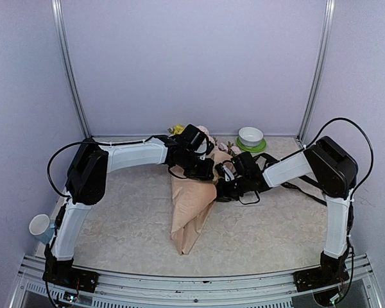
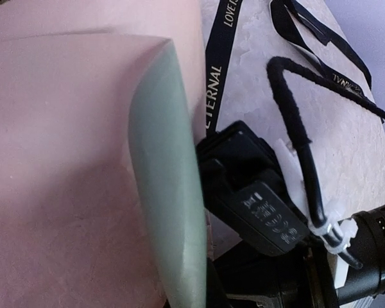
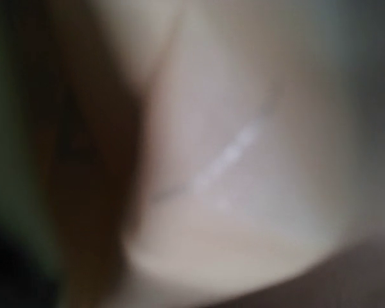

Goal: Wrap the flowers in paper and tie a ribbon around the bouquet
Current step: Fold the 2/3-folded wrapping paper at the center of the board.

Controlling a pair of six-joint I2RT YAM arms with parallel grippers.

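Lying beside left end effector (image 1: 203,171) and right end effector (image 1: 224,185): bouquet (image 1: 191,204)

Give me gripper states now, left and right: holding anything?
Left gripper: shut, over the bouquet; any hold cannot be told.
Right gripper: shut, against the bouquet; hold cannot be told.

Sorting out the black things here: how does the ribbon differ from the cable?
The ribbon is flat with white lettering; the cable is round and fuzzy. The ribbon lies limp on the table; the cable arches stiffly, held by white ties. Both are black.
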